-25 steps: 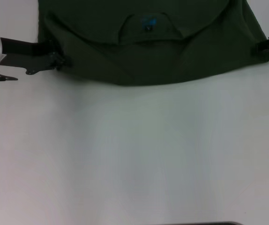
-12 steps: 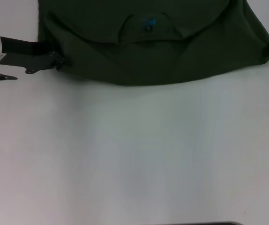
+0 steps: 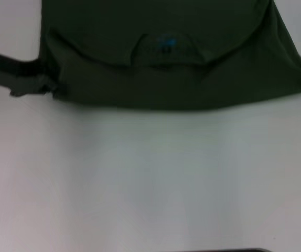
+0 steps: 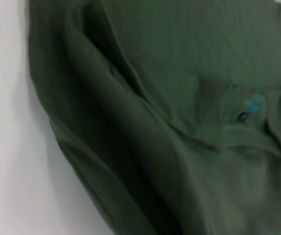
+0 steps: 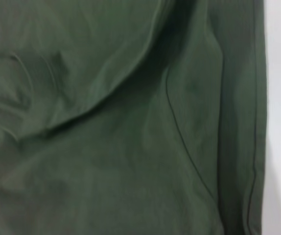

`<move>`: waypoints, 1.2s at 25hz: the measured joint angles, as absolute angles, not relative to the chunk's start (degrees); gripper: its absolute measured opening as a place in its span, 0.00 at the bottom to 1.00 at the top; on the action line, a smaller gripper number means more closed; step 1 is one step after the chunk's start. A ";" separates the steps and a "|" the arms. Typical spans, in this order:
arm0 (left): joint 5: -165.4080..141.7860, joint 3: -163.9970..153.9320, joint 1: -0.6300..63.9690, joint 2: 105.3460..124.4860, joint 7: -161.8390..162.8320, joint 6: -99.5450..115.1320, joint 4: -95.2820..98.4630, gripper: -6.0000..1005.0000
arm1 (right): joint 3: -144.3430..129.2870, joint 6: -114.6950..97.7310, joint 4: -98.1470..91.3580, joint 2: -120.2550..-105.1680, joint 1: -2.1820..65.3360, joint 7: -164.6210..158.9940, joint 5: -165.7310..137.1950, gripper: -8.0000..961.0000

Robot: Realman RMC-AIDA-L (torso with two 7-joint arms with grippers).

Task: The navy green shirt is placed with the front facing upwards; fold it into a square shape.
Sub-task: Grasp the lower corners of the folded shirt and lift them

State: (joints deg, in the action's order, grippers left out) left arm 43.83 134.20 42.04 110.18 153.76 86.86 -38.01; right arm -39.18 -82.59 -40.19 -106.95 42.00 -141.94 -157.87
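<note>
While my left fingers point(image 3: 53, 88) pinch the navy green shirt point(image 3: 166, 68) at its edge, my right fingers hold its right edge; one fold lies over, squaring remains.

even, soft light is seen on the white table point(image 3: 150, 178); motion blur is smeared over the navy green shirt point(image 3: 166, 63) in all views.

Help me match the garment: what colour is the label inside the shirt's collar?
Teal, on the label of the navy green shirt; clearest in the left wrist view.
</note>
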 joint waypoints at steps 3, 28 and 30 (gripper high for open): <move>40.91 133.03 42.04 109.47 153.70 90.62 -38.04 0.07 | -40.18 -86.50 -41.85 -107.28 42.15 -142.45 -160.32 0.04; 33.91 134.78 38.17 115.68 144.50 95.94 -51.83 0.14 | -43.45 -95.08 -47.40 -111.04 40.89 -142.92 -162.95 0.04; 32.99 134.08 37.99 116.19 144.52 95.00 -52.44 0.15 | -43.12 -95.10 -47.44 -111.03 40.91 -142.97 -162.95 0.04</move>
State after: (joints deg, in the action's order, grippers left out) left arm 32.99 134.08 37.99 116.19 144.52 95.00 -52.44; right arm -43.13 -95.10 -47.44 -111.03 40.91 -142.97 -162.95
